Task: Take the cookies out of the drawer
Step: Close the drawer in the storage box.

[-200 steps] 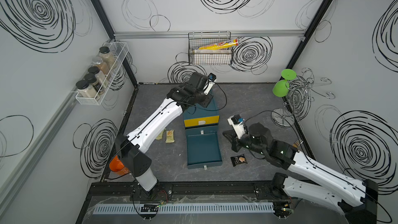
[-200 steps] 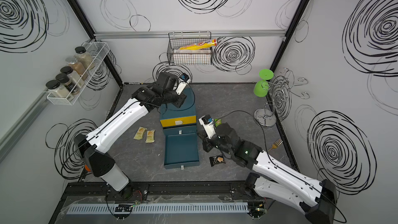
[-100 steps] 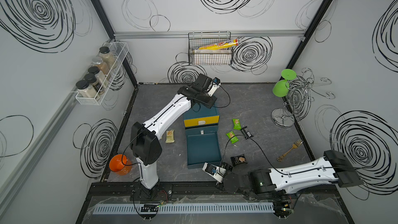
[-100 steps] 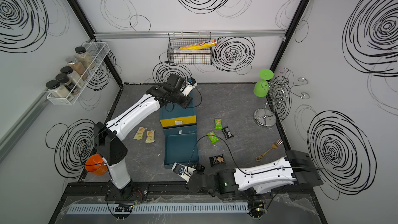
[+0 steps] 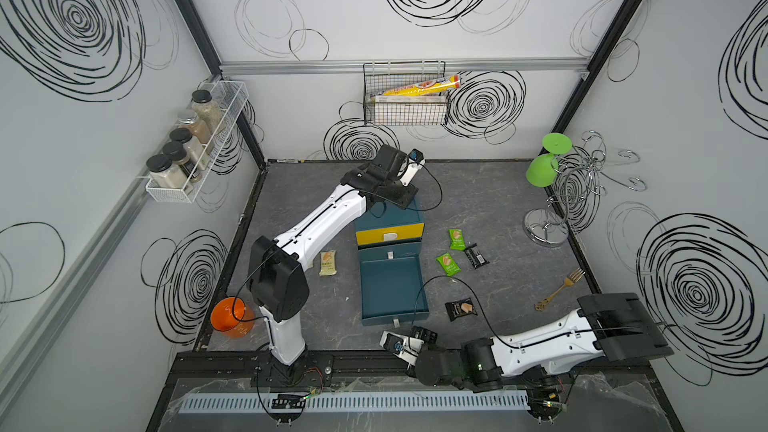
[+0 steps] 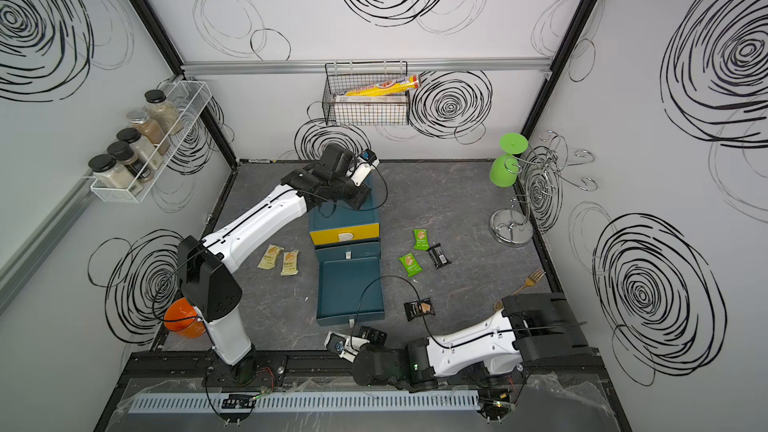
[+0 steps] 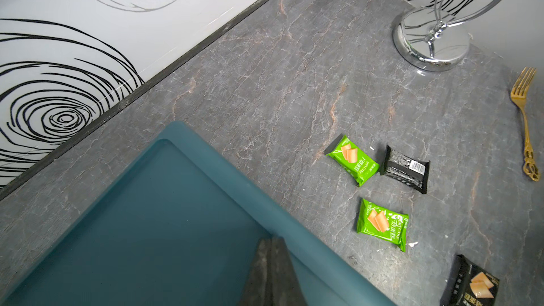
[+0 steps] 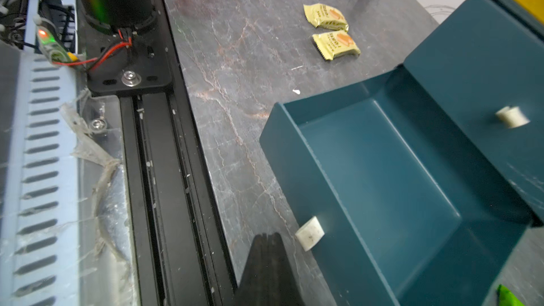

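Left gripper (image 7: 270, 260): jaws pressed flat together with nothing between them. It hangs over the top of the cabinet (image 5: 399, 216), behind the drawer (image 5: 390, 284). Right gripper (image 8: 266, 260): likewise closed and empty, low at the drawer's front, just beside its white knob (image 8: 309, 232).

Drawer: pulled fully out. Its floor is bare in both top views and in my right wrist view, and I see no packet inside.

Cookies, all on the tabletop (image 5: 498, 201) and placed from the drawer:
- Right of it, near the back end: first green packet (image 5: 457, 238), second green packet (image 5: 448, 264), and a face-down black packet (image 5: 475, 255) just beside them.
- Right of its front corner: a face-up black packet (image 5: 460, 309), lying alone.
- Left of it, side by side: first beige packet (image 6: 270, 256) and second beige packet (image 6: 290, 262).

That makes six outside and none inside, so I judge the task done or nearly so.

Handling, as I judge it:
- The packets are light, thin and loosely filled.
- The film wrapper is glossy, so probably slippery and crinkly.
- The biscuit inside is likely brittle, so I would not squeeze hard across the middle.
- The best hold should be a crimped end seam, or the short width with light pressure.
- They lie flat on the tabletop, so a fingertip must get under an edge, and a packet may skate away when nudged.
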Available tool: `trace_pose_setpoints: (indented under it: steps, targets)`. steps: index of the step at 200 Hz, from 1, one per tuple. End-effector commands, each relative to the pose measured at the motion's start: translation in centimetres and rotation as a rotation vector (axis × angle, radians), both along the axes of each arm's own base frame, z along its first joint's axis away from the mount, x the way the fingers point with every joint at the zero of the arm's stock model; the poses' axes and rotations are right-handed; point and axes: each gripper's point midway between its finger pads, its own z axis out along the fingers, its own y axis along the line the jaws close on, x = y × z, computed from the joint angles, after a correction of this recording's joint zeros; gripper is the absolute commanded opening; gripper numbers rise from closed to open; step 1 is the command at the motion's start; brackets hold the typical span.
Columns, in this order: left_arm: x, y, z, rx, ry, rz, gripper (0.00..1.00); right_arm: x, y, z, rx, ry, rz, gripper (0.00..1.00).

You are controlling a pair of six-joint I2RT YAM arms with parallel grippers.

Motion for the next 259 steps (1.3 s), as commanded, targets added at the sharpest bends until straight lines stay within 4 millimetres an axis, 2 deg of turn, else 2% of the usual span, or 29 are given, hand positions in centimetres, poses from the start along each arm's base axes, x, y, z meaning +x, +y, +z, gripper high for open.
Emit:
trace_pose_setpoints:
  steps: [1, 44, 69, 86, 91, 123, 156, 186, 226, 259]
  targets:
    - [-2.2, 0.3, -4.1, 0.05, 0.129, -0.035, 0.0, 0.8, 0.3, 0.0, 0.058, 0.012, -0.061, 0.0]
    - [-2.9, 0.5, -4.9, 0.052, 0.145, -0.041, 0.0, 2.8, 0.6, 0.2, 0.153, 0.042, -0.099, 0.0]
    - [-3.1, 0.6, -5.5, 0.058, 0.156, -0.041, 0.0, 4.0, 0.7, -0.9, 0.145, 0.063, -0.113, 0.0]
    - [-3.3, 0.5, -5.7, 0.056, 0.162, -0.046, 0.0, 3.8, 0.8, -1.5, 0.148, 0.075, -0.109, 0.0]
    - [-3.3, 0.5, -5.8, 0.058, 0.164, -0.048, 0.0, 5.0, 0.5, -1.7, 0.149, 0.072, -0.143, 0.0]
    - [-3.5, 0.5, -6.3, 0.057, 0.176, -0.052, 0.0, 6.8, 0.6, -2.2, 0.158, 0.086, -0.182, 0.0]
    - [-3.8, 0.4, -7.0, 0.06, 0.189, -0.058, 0.0, 8.6, 0.9, -1.5, 0.202, 0.093, -0.215, 0.0]
    - [-4.0, 0.3, -7.6, 0.064, 0.204, -0.067, 0.0, 10.0, 1.2, -1.9, 0.201, 0.088, -0.235, 0.0]
    - [-4.0, 0.2, -7.8, 0.066, 0.209, -0.07, 0.0, 12.9, 1.1, -1.6, 0.224, 0.087, -0.286, 0.0]
    - [-4.0, 0.3, -7.7, 0.065, 0.205, -0.068, 0.0, 14.8, 1.9, -1.3, 0.22, 0.071, -0.29, 0.0]
